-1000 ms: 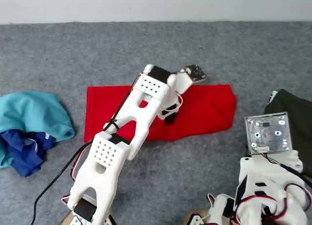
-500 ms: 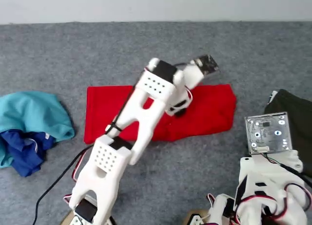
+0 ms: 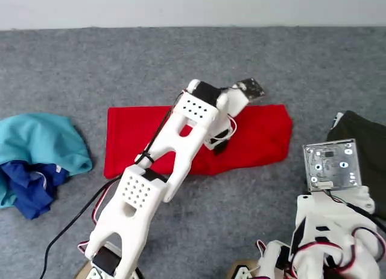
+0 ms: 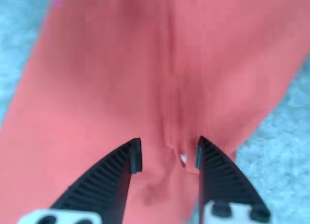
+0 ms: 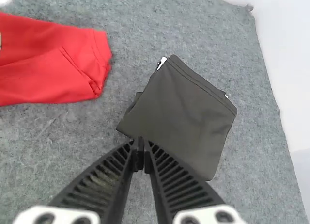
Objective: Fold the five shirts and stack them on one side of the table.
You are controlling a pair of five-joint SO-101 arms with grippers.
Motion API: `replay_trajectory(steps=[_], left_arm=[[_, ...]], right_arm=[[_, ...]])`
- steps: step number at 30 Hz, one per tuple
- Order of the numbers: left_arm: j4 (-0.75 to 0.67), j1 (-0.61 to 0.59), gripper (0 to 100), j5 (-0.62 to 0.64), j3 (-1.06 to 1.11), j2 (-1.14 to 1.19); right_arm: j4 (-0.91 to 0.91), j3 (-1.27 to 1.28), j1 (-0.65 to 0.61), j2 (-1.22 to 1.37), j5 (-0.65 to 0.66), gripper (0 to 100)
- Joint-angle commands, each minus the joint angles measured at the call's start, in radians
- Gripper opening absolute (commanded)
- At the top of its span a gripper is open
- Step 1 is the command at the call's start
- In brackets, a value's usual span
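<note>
High view: flat red fabric shirt (image 3: 253, 134) at centre of grey felt tabletop (image 3: 181, 55), with released left tool (image 4: 164, 156) straddling its crease; folded dark fabric shirt (image 5: 184, 115) at 3 o'clock near clenched right tool (image 5: 140, 146); crumpled teal shirt (image 3: 42, 140) and blue shirt (image 3: 30, 185) at 9 o'clock.

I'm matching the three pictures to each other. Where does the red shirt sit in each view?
High view: red shirt lies flat mid-table, partly under the left arm.
Left wrist view: red shirt directly below the left gripper, open.
Right wrist view: its end lies apart from the dark shirt.
Shared landmark: the grey table cover around it.
</note>
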Motion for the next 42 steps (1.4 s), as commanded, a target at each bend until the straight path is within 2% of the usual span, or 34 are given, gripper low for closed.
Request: replay_trajectory(steps=[1, 4, 8, 11, 16, 20, 23, 31, 42], left_arm=[[0.029, -0.028, 18, 0.089, -0.033, -0.092], [0.029, -0.058, 18, 0.160, 0.035, -0.184], [0.029, -0.149, 18, 0.184, 0.205, -0.341], [0.028, -0.269, 19, 0.186, 0.331, -0.465], [0.028, -0.511, 25, 0.181, 0.476, -0.620], [0.026, -0.672, 30, 0.180, 0.513, -0.621], [0.020, -0.740, 30, 0.172, 0.506, -0.552], [-0.110, -0.775, 30, 0.153, 0.506, -0.333], [-0.153, -0.675, 30, 0.180, 0.506, -0.187]], right_arm=[[0.025, 0.000, 0.010, -0.001, -0.005, 1.1], [0.028, -0.002, 0.012, -0.002, -0.005, 1.1], [0.030, -0.002, 0.012, -0.002, -0.005, 1.1], [0.030, -0.002, 0.012, -0.002, -0.006, 1.1], [0.030, 0.005, 0.012, -0.002, -0.008, 1.1], [0.027, 0.006, 0.010, -0.002, -0.009, 1.1], [0.027, 0.006, 0.008, -0.002, -0.009, 1.1], [0.027, 0.006, 0.008, -0.002, -0.003, 1.1], [0.030, 0.005, 0.012, -0.002, -0.003, 1.1]])
